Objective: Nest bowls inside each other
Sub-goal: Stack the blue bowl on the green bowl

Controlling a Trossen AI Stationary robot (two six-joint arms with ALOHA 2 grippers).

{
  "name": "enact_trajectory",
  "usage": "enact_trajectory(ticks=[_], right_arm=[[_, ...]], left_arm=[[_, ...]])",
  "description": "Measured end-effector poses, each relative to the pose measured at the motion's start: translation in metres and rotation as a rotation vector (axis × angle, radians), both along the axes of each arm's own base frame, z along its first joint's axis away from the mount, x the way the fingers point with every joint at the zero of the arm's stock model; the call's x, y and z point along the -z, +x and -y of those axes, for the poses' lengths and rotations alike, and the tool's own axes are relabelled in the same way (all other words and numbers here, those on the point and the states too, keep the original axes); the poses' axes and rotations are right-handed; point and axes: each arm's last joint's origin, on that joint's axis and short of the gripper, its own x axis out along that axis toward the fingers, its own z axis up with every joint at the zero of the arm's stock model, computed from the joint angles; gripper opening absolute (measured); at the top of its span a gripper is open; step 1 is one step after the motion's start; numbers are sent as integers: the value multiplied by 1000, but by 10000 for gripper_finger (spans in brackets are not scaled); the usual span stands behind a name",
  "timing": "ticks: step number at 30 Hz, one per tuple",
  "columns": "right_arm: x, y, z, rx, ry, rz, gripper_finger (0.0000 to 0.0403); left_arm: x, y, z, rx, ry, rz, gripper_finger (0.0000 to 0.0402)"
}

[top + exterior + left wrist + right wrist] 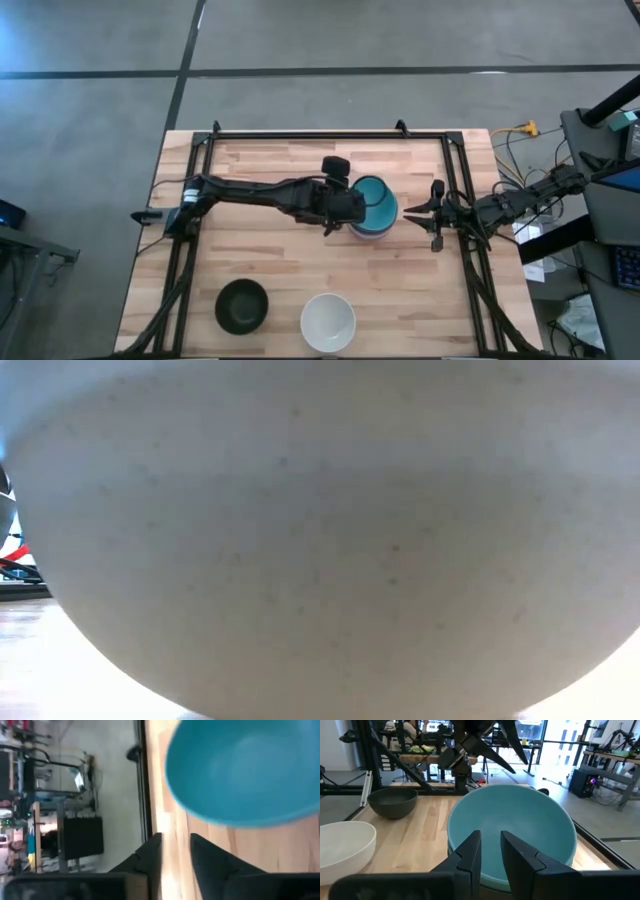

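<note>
A teal bowl (pixel 378 200) (pixel 245 770) (pixel 515 830) sits on top of a stack near the table's middle, with a paler bowl's rim (pixel 365 232) showing beneath it. My left gripper (pixel 350 208) (pixel 176 845) hovers at the stack's left side, open by a narrow gap and holding nothing. My right gripper (pixel 408 210) (pixel 491 842) waits slightly open just right of the stack, pointing at it. A black bowl (pixel 242 305) (pixel 392 801) and a white bowl (pixel 328 322) (pixel 342 847) stand apart, upright, at the near edge. The white bowl's wall (pixel 320 540) fills the low view.
A black metal frame (pixel 300 133) runs along the table's far edge and down both sides. Bare wood lies between the stack and the two near bowls. Desks, cables and equipment stand beyond the table's right edge (pixel 600 200).
</note>
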Motion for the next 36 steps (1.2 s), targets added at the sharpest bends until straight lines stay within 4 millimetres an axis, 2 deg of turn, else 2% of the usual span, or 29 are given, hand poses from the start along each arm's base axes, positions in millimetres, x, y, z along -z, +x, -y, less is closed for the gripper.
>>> enact_trajectory(ticks=[4,6,11,15,19,23,27,33,36], right_arm=[[0,0,0,-1,5,1,68],[0,0,0,-5,7,1,68],[0,0,-1,-32,12,3,68],[0,0,-1,-48,10,3,68],[-2,0,-1,-50,8,22,68],[-5,0,-2,-52,-7,44,68],[-10,1,-2,-52,-21,90,68],[-13,1,-2,-52,-42,120,68],[-13,1,-2,-52,-44,117,68]], left_arm=[[0,-4,7,33,3,71,37],[-1,-13,8,46,-9,121,12],[-2,-43,6,138,-167,416,7],[20,-75,1,187,-175,691,8],[44,-104,-12,316,-273,991,8],[73,-118,-28,344,-359,1118,8],[80,-113,-40,387,-471,1142,8],[86,-84,-41,451,-527,1102,8],[102,-68,-42,441,-573,1041,8]])
